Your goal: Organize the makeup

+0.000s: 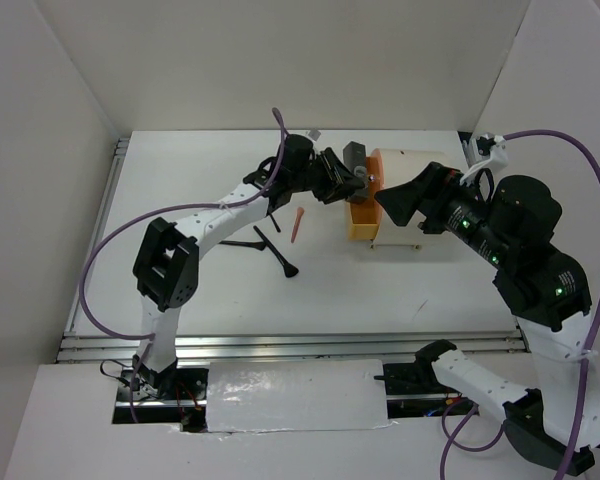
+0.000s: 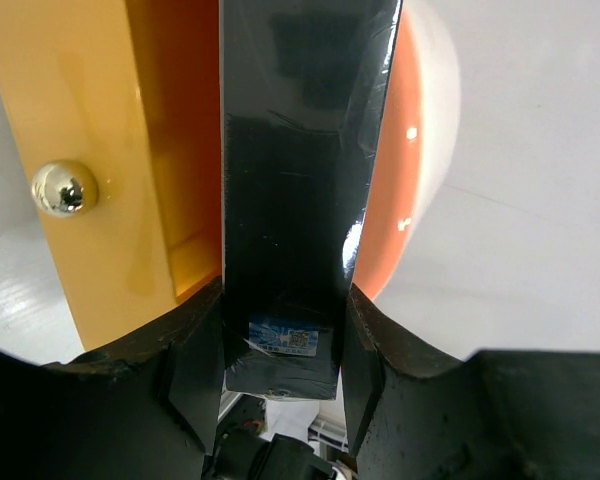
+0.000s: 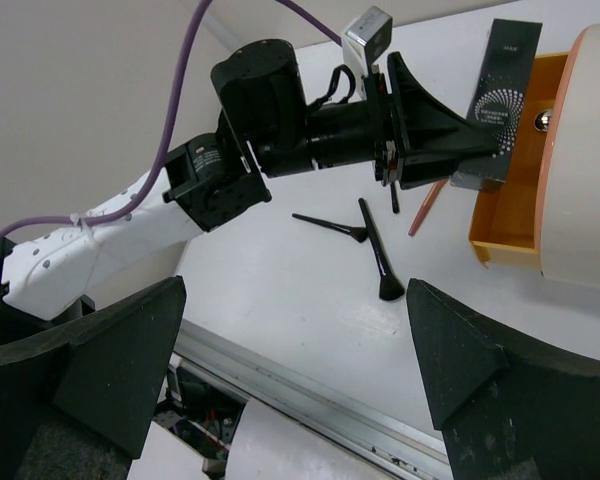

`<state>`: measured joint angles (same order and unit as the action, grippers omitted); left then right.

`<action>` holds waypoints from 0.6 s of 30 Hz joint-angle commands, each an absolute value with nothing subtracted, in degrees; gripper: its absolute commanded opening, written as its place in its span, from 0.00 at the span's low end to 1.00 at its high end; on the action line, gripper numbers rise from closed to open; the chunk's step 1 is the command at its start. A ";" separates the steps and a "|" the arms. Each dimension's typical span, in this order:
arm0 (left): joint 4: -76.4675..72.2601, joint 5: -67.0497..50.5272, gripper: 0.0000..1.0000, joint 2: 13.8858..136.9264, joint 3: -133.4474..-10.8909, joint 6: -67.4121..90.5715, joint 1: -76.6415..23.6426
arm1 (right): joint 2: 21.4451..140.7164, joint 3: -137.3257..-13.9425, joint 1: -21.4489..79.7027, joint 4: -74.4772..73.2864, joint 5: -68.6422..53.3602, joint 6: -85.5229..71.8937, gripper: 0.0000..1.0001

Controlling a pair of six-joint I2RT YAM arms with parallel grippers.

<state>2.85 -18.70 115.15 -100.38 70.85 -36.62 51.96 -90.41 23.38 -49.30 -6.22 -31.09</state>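
**Left jaws gripping the grey tube over the open drawer**

The left gripper (image 2: 283,335) is clamping the dark grey rectangular tube (image 2: 300,200) between its two fingers (image 2: 195,350). One pad is pressing on each long side, near the end that carries a small blue label. In the left wrist view the tube is running straight out from the jaws. Its far part is lying over the orange drawer (image 2: 130,150), which is pulled out of the cream drum-shaped box (image 3: 590,150). To one side of the jaws the drawer front is showing its round brass knob (image 2: 64,187). To the other side the box's orange face is curving away.

The right gripper (image 3: 295,288) is holding its jaws spread wide with nothing between them. It is pointing across the table toward the left gripper, with the box close beside it.

The rest of the makeup is lying on the white table (image 1: 180,200), below and behind the left jaws and well apart from the right ones. Nearest the drawer is a short orange-pink stick (image 1: 298,222). Further from the jaws are a black brush (image 1: 278,250) with a flared head and a thin black stick (image 1: 242,243), the two touching or nearly touching at one end. Neither gripper is touching any of these loose pieces.
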 commanded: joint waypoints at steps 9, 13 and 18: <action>-1.06 -18.55 0.57 114.08 -100.02 71.37 -37.79 | 51.50 -90.18 23.73 -47.11 -5.63 -30.94 1.00; -0.27 -17.32 0.75 113.12 -99.58 70.93 -37.79 | 51.50 -90.26 23.73 -47.11 -5.63 -30.94 1.00; -0.35 -17.05 0.85 112.59 -98.96 71.28 -37.79 | 51.59 -90.18 23.73 -47.02 -5.89 -31.02 1.00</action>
<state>2.59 -17.23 115.20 -99.35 70.91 -37.45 51.88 -90.35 23.38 -49.30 -6.22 -31.09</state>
